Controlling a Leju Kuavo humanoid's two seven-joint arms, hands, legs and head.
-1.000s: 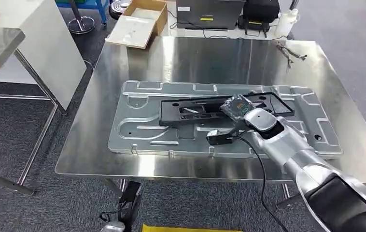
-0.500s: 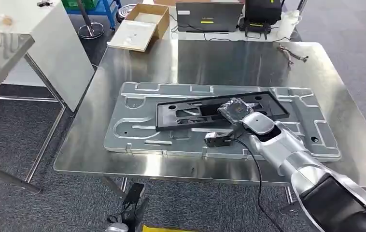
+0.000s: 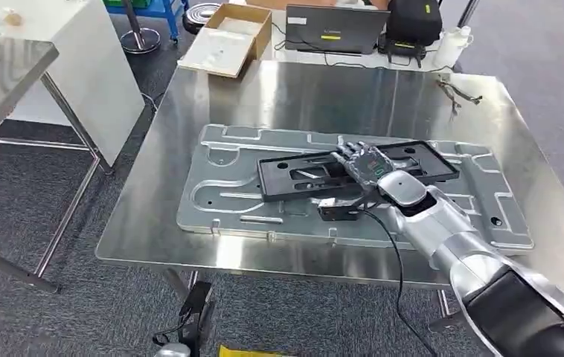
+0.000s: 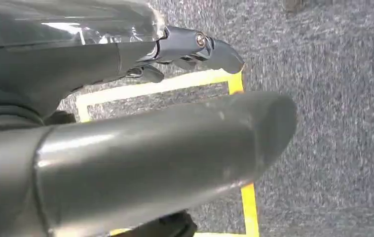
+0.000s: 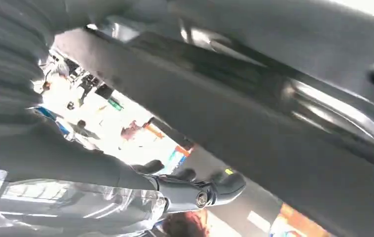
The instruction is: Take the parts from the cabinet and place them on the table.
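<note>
The black frame part [image 3: 353,169], a long flat plastic piece with cut-outs, lies across a large grey stamped metal panel [image 3: 227,197] on the steel bench [image 3: 324,93]. The right hand [image 3: 364,165] rests on top of the frame near its middle, its fingers [image 3: 347,152] stretched flat along it; whether they grip the frame cannot be told, since the palm hides the contact. In the right wrist view the frame is a dark blurred bar close to the lens, its edges hard to make out. The left hand [image 4: 190,47] hangs over grey carpet with yellow tape [image 4: 150,89], fingers curled, holding nothing. A cardboard box [image 3: 227,41] and a laptop [image 3: 335,30] sit beyond the bench.
</note>
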